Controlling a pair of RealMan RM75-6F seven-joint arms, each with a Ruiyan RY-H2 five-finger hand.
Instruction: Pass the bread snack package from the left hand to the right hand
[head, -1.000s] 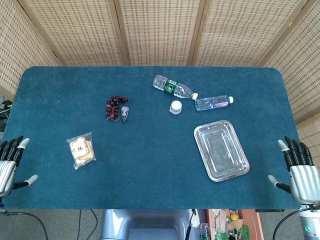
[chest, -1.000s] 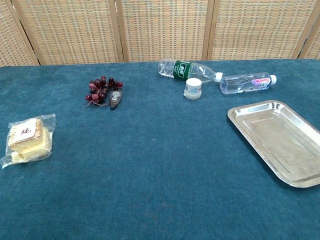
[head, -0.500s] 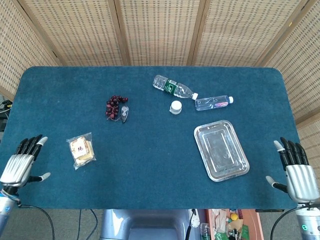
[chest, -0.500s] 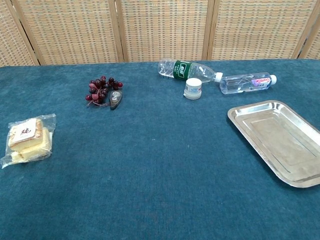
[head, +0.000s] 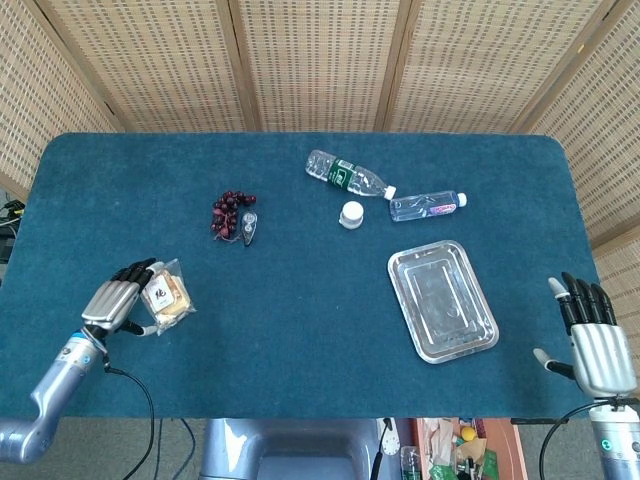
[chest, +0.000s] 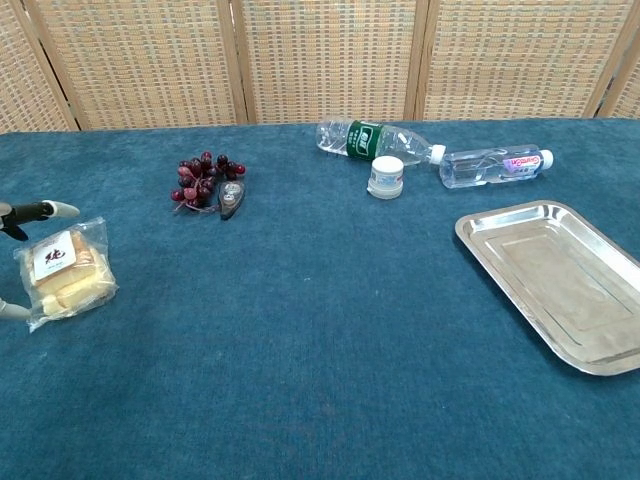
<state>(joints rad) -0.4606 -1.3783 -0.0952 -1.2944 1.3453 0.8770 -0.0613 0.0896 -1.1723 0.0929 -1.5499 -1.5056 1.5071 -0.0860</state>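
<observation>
Bread snack package (head: 166, 296): clear wrapper with pale bread slices and a small label, lying on the blue counter (head: 300, 330), well to the left of the steel tray (head: 443, 301).
Left robot hand (head: 118, 303): at the package's left edge, fingers extended along its far side and thumb at its near side, touching the wrapper; whether the grip has closed cannot be told. In the chest view only fingertips (chest: 58, 209) show beside the package (chest: 66, 272).
Right robot hand (head: 592, 336): over the counter edge right of the tray, fingers spread, holding nothing.
Grape bunch (head: 229, 211): dark red, far left of the tray, a small dark object just beside it.
2 plastic bottles: green-labelled (head: 349, 177) and clear (head: 427, 206), lying beyond the tray.
Small white jar (head: 351, 215): near the green-labelled bottle's cap.
</observation>
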